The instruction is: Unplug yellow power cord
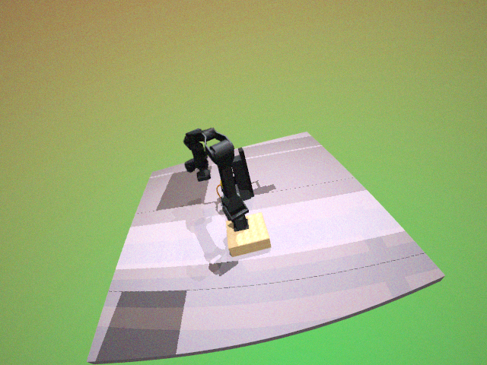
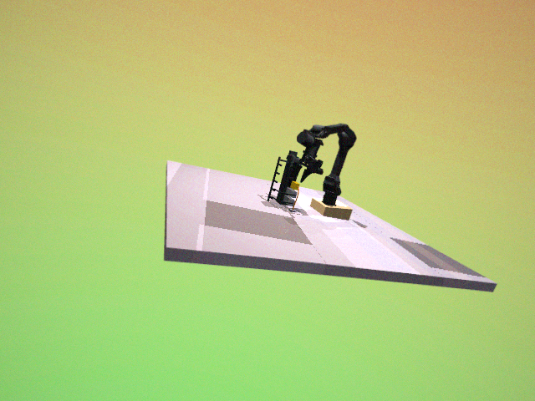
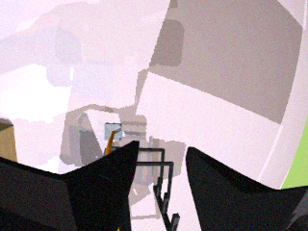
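Note:
The tall black power strip (image 1: pixel 244 176) (image 2: pixel 285 183) stands upright. The yellow plug (image 2: pixel 295 185) sits against its lower side facing the arm; whether it is seated cannot be made out. Its orange-yellow cord (image 1: pixel 218 190) (image 2: pixel 298 199) (image 3: pixel 110 143) curves down to the table. A small blue-grey square (image 3: pixel 113 131) lies at the cord's lower end. My gripper (image 3: pixel 163 150) is partly open with nothing between its fingertips. In the exterior view it points down just above and beside the plug. In the wrist view the left finger hides most of the plug and part of the cord.
A thin black rack-like frame (image 2: pixel 273 179) (image 3: pixel 168 164) stands beyond the strip. A grey block (image 2: pixel 289 196) is at the strip's foot, below the plug. The arm stands on a wooden block (image 1: pixel 253 237) (image 2: pixel 332 210) (image 3: pixel 7 144). The table's edge (image 2: pixel 259 263) drops off.

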Controlling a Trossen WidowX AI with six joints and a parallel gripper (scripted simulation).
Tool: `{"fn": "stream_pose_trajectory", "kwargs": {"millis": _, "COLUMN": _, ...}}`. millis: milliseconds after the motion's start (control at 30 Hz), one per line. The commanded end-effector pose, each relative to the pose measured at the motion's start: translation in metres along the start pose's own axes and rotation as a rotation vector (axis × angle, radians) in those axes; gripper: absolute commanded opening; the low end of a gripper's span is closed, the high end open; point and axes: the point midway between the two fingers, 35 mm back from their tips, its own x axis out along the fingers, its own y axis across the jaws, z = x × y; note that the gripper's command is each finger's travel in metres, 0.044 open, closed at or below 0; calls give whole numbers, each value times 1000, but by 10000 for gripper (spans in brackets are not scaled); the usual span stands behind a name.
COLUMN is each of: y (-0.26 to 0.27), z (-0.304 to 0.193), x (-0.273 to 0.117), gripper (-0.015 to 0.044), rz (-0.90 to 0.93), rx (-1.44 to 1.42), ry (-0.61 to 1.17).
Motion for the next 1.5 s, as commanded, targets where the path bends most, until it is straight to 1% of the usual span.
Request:
{"fn": "stream_pose_trajectory", "kwargs": {"millis": 0, "y": 36, "z": -36, "x": 12, "gripper": 160, "rz": 195, "rx": -19, "ry": 78}}
{"fn": "stream_pose_trajectory", "kwargs": {"millis": 400, "y": 36, "z": -38, "x": 12, "gripper": 160, "rz": 204, "rx": -19, "ry": 81}}
{"fn": "stream_pose_trajectory", "kwargs": {"millis": 1200, "y": 36, "z": -76, "x": 9, "gripper": 160, "rz": 204, "rx": -20, "ry": 84}}
{"fn": "stream_pose_trajectory", "kwargs": {"millis": 1467, "y": 37, "z": -78, "x": 13, "gripper": 160, "rz": 204, "rx": -20, "ry": 84}}
